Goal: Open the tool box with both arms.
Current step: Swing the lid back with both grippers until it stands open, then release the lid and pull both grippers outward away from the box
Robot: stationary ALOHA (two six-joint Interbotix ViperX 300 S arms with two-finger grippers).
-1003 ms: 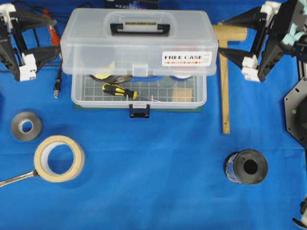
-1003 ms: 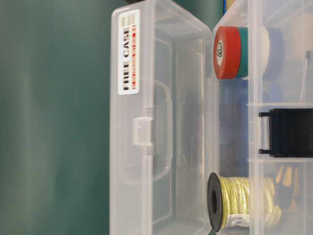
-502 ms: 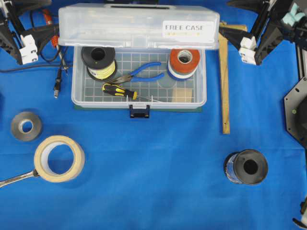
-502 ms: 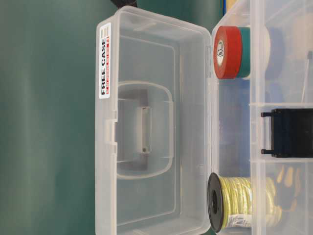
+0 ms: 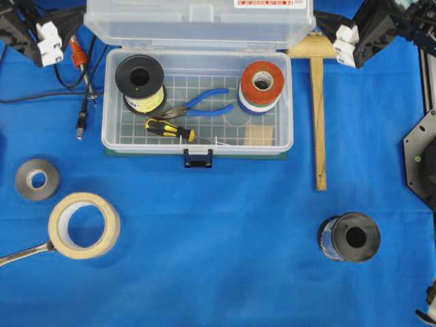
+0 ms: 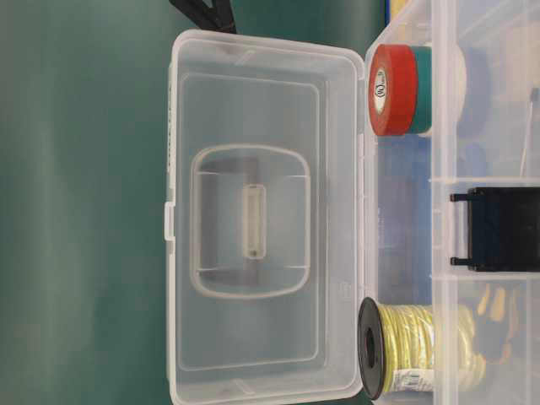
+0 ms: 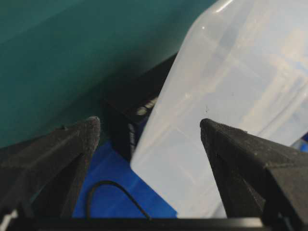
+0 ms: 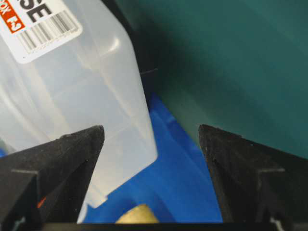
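Grippers, left and right, both spread, flank the tool box lid, which stands upright. Opening looks about done; next likely needs both arms backing clear.

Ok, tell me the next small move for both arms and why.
Probably back both away: the tool box lid already stands swung fully back, the tray contents are exposed, and the left gripper and right gripper are both open, beside the lid's corners, gripping nothing.

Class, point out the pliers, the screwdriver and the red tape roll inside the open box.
pliers (image 5: 204,101), overhead view, blue handle.
screwdriver (image 5: 167,128), overhead view, yellow-black handle.
red tape roll (image 5: 263,80), overhead view, top face.
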